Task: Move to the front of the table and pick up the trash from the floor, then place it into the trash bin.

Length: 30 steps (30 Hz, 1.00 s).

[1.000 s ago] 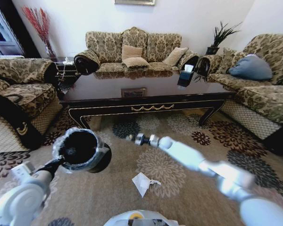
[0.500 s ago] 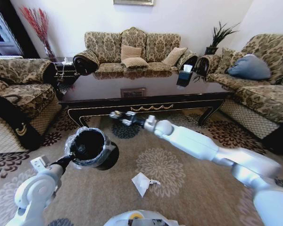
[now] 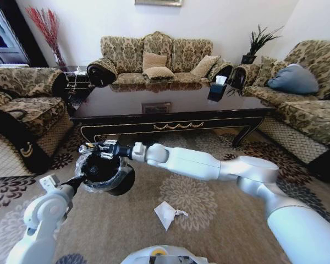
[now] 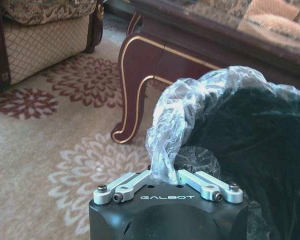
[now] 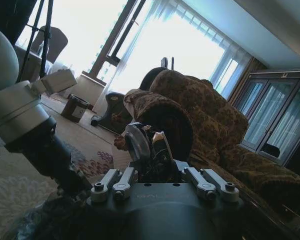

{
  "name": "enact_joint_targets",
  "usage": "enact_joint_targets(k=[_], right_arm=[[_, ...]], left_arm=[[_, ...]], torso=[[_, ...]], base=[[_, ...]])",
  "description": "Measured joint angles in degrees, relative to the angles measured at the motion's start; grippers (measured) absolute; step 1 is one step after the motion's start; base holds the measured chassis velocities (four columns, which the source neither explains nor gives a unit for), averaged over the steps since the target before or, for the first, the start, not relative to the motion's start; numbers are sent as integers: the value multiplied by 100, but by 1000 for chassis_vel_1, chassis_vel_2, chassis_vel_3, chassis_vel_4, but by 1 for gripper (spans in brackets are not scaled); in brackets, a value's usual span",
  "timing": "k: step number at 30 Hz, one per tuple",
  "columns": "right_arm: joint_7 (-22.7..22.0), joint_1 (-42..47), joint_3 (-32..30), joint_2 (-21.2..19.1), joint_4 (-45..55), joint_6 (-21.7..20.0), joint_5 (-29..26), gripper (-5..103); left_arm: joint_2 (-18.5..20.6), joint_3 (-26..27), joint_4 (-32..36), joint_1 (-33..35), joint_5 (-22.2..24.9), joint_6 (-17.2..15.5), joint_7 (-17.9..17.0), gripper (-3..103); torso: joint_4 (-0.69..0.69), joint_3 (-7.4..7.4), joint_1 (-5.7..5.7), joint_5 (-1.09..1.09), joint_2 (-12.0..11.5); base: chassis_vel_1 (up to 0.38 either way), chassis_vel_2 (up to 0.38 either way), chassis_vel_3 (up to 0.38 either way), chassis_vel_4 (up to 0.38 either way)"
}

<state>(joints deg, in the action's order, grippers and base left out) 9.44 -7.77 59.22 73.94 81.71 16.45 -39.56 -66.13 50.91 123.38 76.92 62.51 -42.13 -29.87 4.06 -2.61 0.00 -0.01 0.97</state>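
My left gripper [image 3: 80, 179] holds the trash bin [image 3: 105, 171] up off the carpet; in the left wrist view the gripper [image 4: 165, 172] is shut on the crinkled clear bag at the rim of the black bin [image 4: 250, 150]. My right arm reaches across, so my right gripper [image 3: 95, 148] hangs over the bin's far rim. It is shut on a small round silvery piece of trash [image 5: 137, 142]. A crumpled white paper [image 3: 166, 213] lies on the carpet close in front of me. The dark glossy table [image 3: 170, 113] stands beyond the bin.
Patterned sofas surround the table on the left [image 3: 22, 104], back [image 3: 154, 58] and right [image 3: 308, 104]. A dark tissue box [image 3: 215, 91] sits on the table. The table's curved leg [image 4: 135, 90] is close to the bin. Flowered carpet [image 3: 220, 165] lies open on the right.
My right arm has swung left from the middle of the carpet to above the bin. My left arm has brought the bin inward.
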Motion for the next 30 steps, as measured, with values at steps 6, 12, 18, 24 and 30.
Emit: enact_joint_targets(k=[6,12,18,24,30], right_arm=[[-116,64,107,1,-156,-25,57,48],[-117,126,35,-59,-217,2,107,71],[-220,153,-200,-188,-83,12,110,93],[-488,479,-943,-463,-83,-80,35,100],[-588,784,-1387,-1157,-193,-332,-276,100]], left_arm=[[57,65,18,-55,96,0,-3,2],[61,82,45,-2,100,0,1,2],[31,115,35,88,81,1,9,2],[37,312,116,261,142,0,13,2],[47,588,307,477,251,0,2,2]], torso=[[-5,0,0,0,0],[-5,0,0,0,0],[-4,1,0,0,0],[-5,1,0,1,0],[-6,0,0,1,1]], base=[[0,0,0,0],[0,0,0,0],[0,0,0,0],[0,0,0,0],[0,0,0,0]])
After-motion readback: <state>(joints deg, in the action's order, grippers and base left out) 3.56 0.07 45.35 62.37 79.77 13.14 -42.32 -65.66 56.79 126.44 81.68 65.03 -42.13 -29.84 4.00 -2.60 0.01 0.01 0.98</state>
